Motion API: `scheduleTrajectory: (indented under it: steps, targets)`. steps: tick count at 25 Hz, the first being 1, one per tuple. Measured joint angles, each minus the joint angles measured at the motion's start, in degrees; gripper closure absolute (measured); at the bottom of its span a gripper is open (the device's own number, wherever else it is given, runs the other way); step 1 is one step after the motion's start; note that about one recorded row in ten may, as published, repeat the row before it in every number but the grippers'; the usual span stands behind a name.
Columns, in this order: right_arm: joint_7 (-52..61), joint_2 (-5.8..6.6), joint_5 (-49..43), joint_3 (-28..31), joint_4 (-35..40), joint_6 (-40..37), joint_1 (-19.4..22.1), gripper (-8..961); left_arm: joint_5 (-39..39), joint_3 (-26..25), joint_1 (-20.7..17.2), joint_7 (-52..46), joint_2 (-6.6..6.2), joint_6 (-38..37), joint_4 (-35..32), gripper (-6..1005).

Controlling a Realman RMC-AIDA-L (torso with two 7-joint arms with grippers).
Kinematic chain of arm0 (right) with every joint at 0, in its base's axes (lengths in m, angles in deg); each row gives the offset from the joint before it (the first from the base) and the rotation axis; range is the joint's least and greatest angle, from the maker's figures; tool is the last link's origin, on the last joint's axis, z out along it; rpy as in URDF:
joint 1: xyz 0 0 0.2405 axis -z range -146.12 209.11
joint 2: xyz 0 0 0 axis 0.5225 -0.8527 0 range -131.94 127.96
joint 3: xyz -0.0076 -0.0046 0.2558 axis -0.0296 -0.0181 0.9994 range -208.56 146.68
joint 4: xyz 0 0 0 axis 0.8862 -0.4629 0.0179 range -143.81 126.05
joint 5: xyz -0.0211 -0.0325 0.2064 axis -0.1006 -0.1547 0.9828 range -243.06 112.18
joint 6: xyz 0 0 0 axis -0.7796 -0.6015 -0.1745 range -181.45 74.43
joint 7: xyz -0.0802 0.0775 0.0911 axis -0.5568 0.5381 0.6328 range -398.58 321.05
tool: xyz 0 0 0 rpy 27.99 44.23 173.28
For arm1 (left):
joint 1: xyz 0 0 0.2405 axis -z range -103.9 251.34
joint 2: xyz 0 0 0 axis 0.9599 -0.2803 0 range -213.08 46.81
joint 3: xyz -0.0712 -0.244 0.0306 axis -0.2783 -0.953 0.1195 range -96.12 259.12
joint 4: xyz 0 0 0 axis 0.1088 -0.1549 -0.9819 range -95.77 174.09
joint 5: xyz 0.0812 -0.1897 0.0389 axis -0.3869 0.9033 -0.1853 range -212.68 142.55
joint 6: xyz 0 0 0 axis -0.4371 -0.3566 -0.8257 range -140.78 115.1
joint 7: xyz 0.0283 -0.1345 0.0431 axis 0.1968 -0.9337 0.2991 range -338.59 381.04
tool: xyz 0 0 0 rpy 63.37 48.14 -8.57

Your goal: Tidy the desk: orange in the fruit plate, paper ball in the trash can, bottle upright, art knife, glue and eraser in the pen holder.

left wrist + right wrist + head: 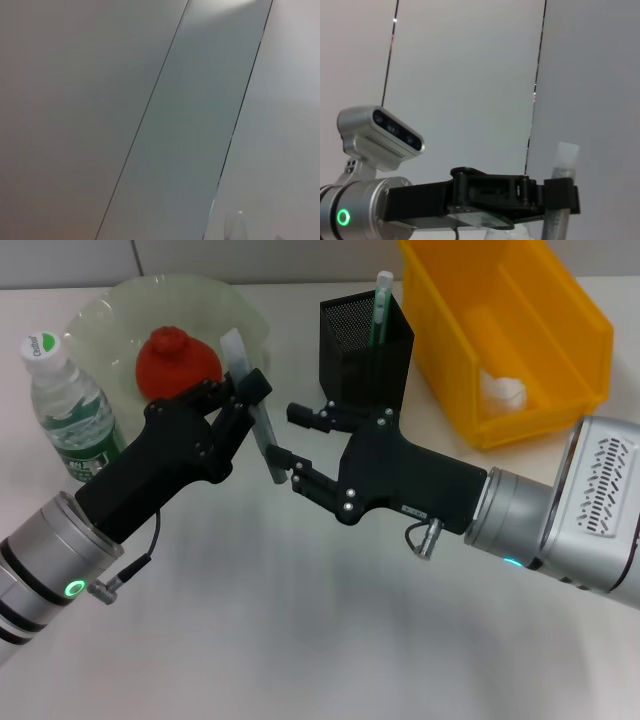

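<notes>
Two grippers meet mid-surface. The left gripper (252, 405) pinches the art knife (262, 435) in its jaws, long axis steeply upright; the right gripper (297, 445) has spread jaws flanking its lower end, a likely handover. Farther right stands the pen holder (362, 340). Both wrist views show the knife's clear upper tip against the wall.

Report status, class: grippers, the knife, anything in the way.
Left gripper shut on art knife, held above desk. Right gripper open, fingers around knife's lower end, handover pose. Pen holder just behind, glue already inside. Nothing blocking.
</notes>
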Motion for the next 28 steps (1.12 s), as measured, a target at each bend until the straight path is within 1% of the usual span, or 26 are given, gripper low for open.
scheduleTrajectory:
  steps: [4, 8, 13, 16, 17, 18, 19, 22, 23, 24, 26, 27, 28]
  targets:
    - [0.25, 0.00, 2.25, -0.05, -0.87, 0.02, 1.07, 629, 0.00, 0.00, 0.34, 0.81, 0.00, -0.01, -0.35, 847]
    - [1.02, 0.01, 2.59, -0.08, -2.64, 0.07, 1.72, 548, -0.01, -0.24, 1.71, 2.50, 0.06, 0.32, -0.48, 847]
    - [2.11, 0.00, 2.63, -0.43, -3.67, 1.39, 2.24, 343, -0.05, -2.57, 5.17, 3.83, 0.09, 3.84, 0.91, 847]
    - [3.39, 0.00, 2.65, -0.45, -3.72, 2.63, 2.50, 269, -0.12, -4.77, 7.93, 5.61, 0.09, 7.14, 2.41, 846]
    - [3.80, 0.01, 2.66, -0.46, -3.76, 3.08, 2.56, 269, -0.19, -5.26, 8.70, 6.60, 0.09, 7.83, 2.87, 846]
    - [4.42, 0.01, 2.67, -0.45, -3.82, 3.96, 2.64, 269, -0.33, -6.19, 10.43, 8.42, 0.09, 9.10, 3.84, 846]
    - [4.65, 0.00, 2.68, -0.39, -3.83, 4.45, 2.69, 269, -0.33, -6.19, 10.43, 8.42, 0.09, 9.10, 3.84, 846]
    - [5.00, 0.01, 2.68, -0.18, -3.77, 5.34, 2.73, 270, -0.33, -7.52, 13.18, 11.67, 0.09, 11.24, 5.52, 846]
    - [5.14, 0.00, 2.68, -0.12, -3.73, 5.62, 2.74, 270, -0.36, -9.34, 14.88, 13.71, 0.10, 13.15, 6.64, 846]
    - [5.24, 0.01, 2.68, -0.09, -3.73, 5.79, 2.75, 270, -0.36, -9.34, 14.88, 13.71, 0.10, 13.15, 6.64, 846]
    - [5.35, 0.00, 2.68, -0.08, -3.65, 6.35, 2.71, 270, -0.44, -10.94, 16.28, 14.96, 0.09, 14.90, 7.31, 846]
    - [5.34, 0.00, 2.68, -0.08, -3.55, 6.76, 2.67, 270, -0.49, -12.19, 17.76, 16.15, 0.09, 16.95, 7.89, 846]
    - [5.35, 0.00, 2.68, -0.13, -3.43, 7.18, 2.61, 270, -0.49, -12.52, 18.10, 16.41, 0.09, 17.40, 8.07, 846]
